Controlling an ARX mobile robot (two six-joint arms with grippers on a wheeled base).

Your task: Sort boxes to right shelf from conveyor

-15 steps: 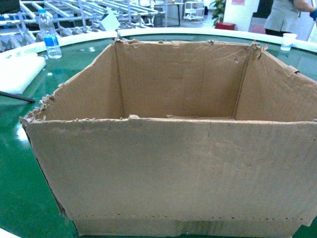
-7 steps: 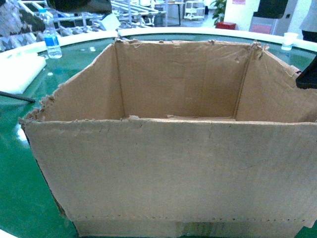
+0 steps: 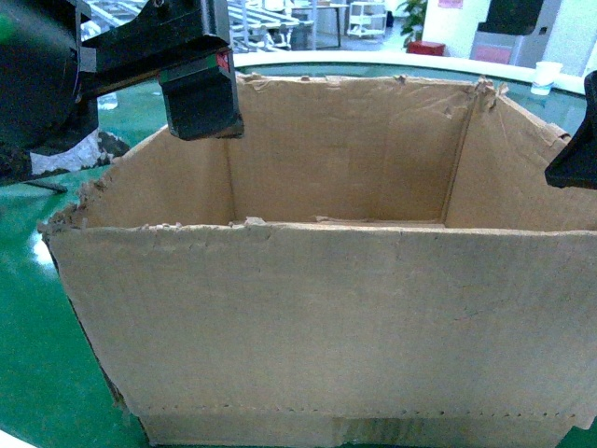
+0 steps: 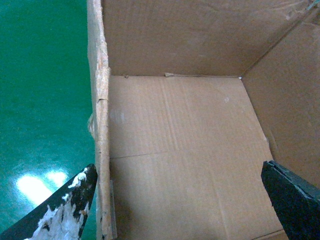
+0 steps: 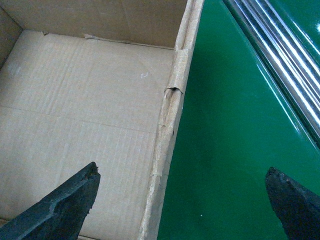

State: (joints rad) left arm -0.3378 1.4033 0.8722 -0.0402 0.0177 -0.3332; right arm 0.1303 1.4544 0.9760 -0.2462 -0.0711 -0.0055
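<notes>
A large brown cardboard box (image 3: pixel 317 317) with ragged top edges stands on the green conveyor (image 3: pixel 37 308) and fills the head view. My left gripper (image 4: pixel 177 167) is open and straddles the box's left wall (image 4: pixel 101 125). Its white-flaked finger (image 4: pixel 70 207) is outside over the belt, and its other finger (image 4: pixel 292 200) is inside. My right gripper (image 5: pixel 182 170) is open astride the right wall (image 5: pixel 167 130), with one finger (image 5: pixel 65 205) inside and one (image 5: pixel 295 205) over the belt. The box is empty. The right shelf is out of view.
The conveyor's white rim (image 3: pixel 373 61) curves behind the box, with a white paper cup (image 3: pixel 542 77) on it at the back right. Metal racks (image 3: pixel 270 19) stand far behind. A shiny pale strip (image 5: pixel 280 45) runs along the belt, right of the box.
Both arms have come into the head view. The left one has swung in from the upper left over the box's left wall, hiding the water bottle. The right one has come lower at the right wall.
</notes>
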